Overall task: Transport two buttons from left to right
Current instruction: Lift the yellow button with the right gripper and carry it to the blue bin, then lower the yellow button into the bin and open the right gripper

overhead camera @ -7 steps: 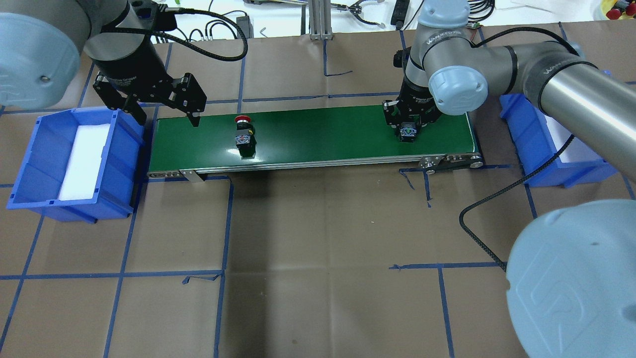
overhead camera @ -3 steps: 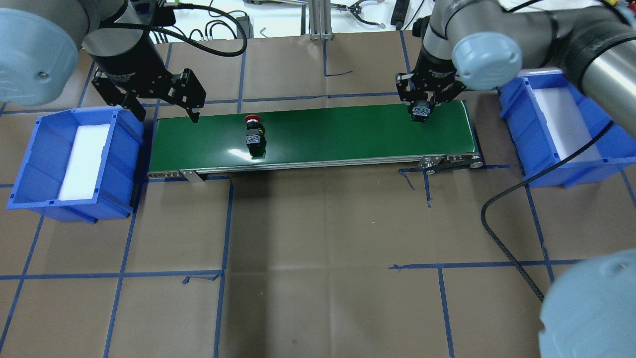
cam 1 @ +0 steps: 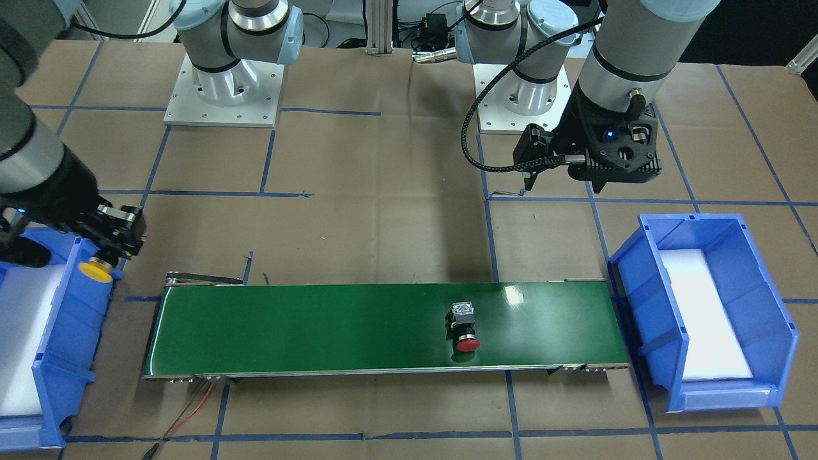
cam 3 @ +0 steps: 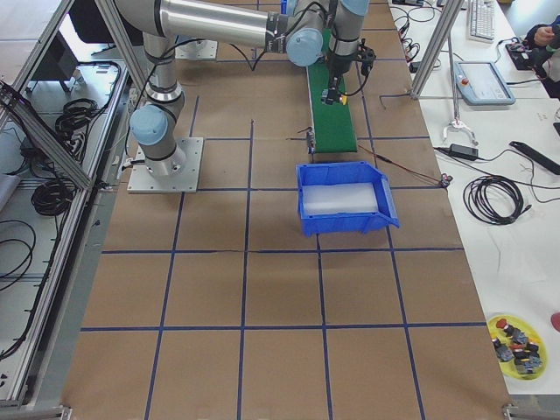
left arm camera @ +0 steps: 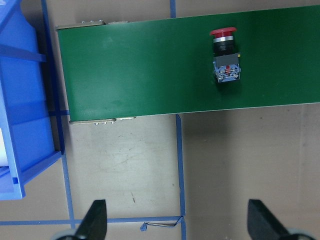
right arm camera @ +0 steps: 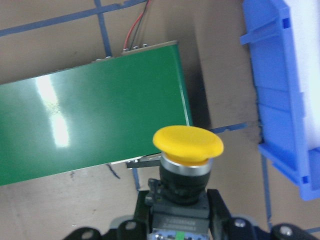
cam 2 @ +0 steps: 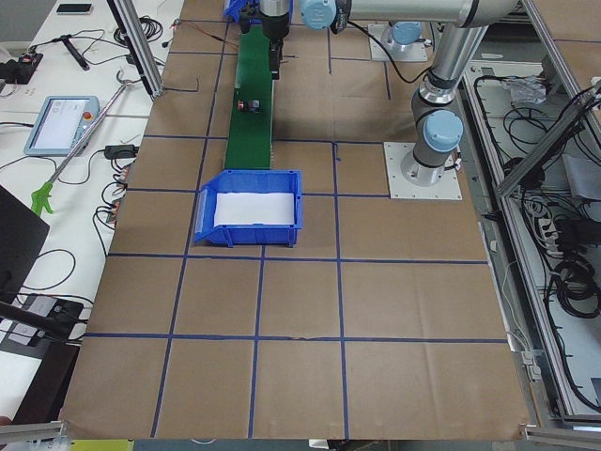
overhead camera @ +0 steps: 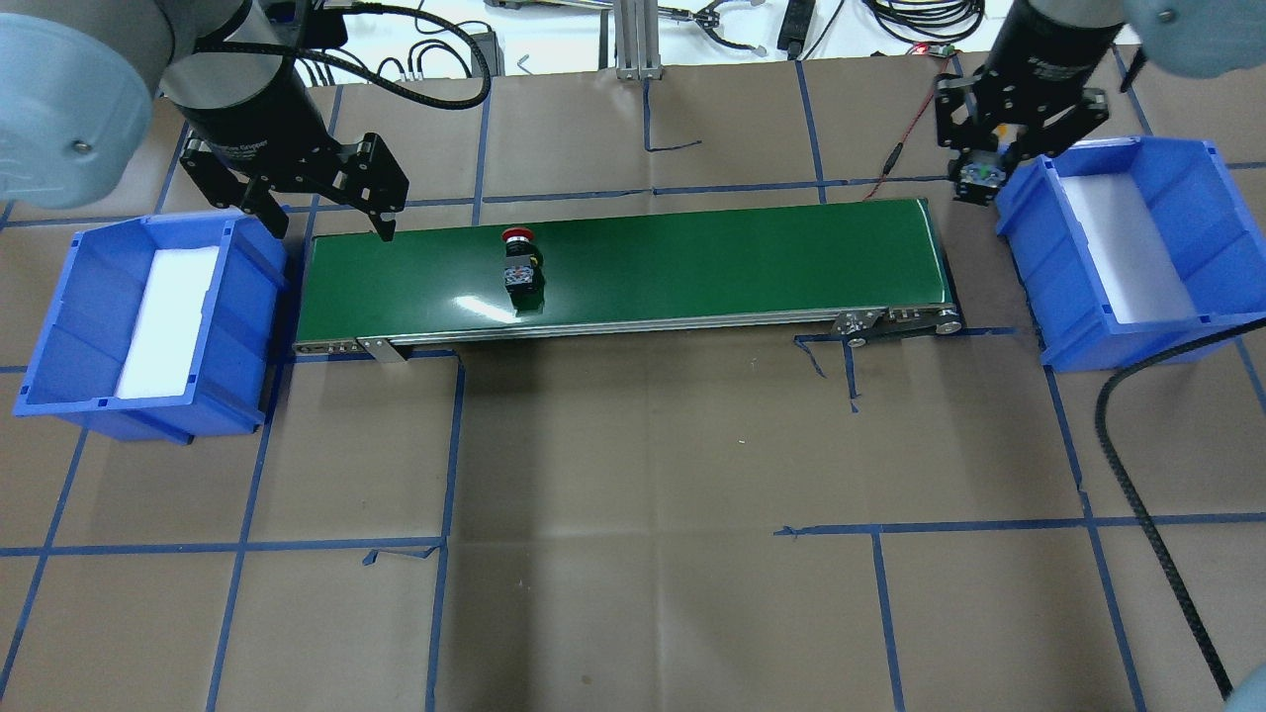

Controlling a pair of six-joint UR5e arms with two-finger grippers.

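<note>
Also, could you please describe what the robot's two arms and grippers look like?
Both arms are silver-grey tubes, the left arm and right arm alike, with pale blue round joint caps. The left gripper and right gripper are black and two-fingered, with linkage fingers. A black ribbed cable runs to the left wrist; the white lettering there is too small to read.

1. A line of small white lettering runs across the black wrist housing [overhead camera: 242,148] above the left hand [overhead camera: 333,235] in the overhead view. It is too small to read.
2. The teach pendant [cam 2: 61,122] in the left-side view shows a lit screen, its contents too small to read.
3. No other text, number or sign is legible.
</note>
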